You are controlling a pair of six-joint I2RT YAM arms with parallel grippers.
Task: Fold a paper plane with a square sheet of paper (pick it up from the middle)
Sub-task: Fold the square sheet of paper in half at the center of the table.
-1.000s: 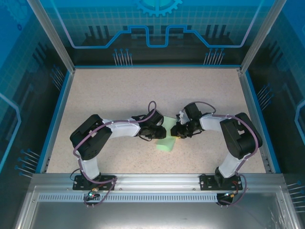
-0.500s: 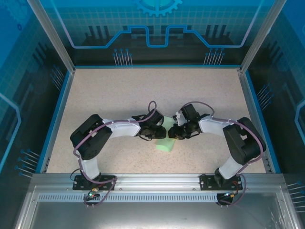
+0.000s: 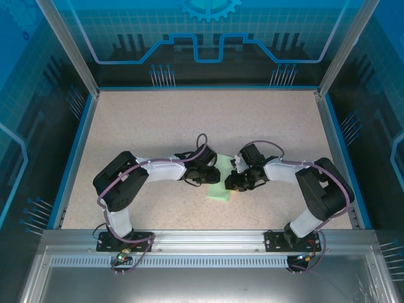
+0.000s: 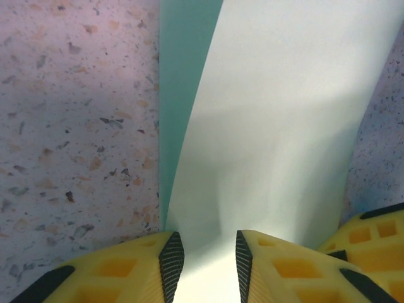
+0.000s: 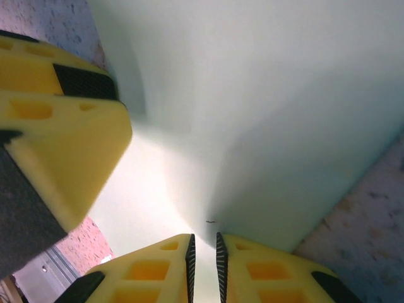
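Paper [image 3: 221,192] flat under both grippers; table [image 3: 158,120] open.

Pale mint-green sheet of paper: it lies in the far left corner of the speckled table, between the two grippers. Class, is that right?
No. The pale mint-green sheet of paper lies near the middle of the speckled table, between the left gripper and the right gripper. The top external view shows it.

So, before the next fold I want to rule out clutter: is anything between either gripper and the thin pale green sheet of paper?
Nothing visible does. The left gripper and the right gripper each have the thin pale mint-green sheet of paper directly under their fingertips, with no other object near it.
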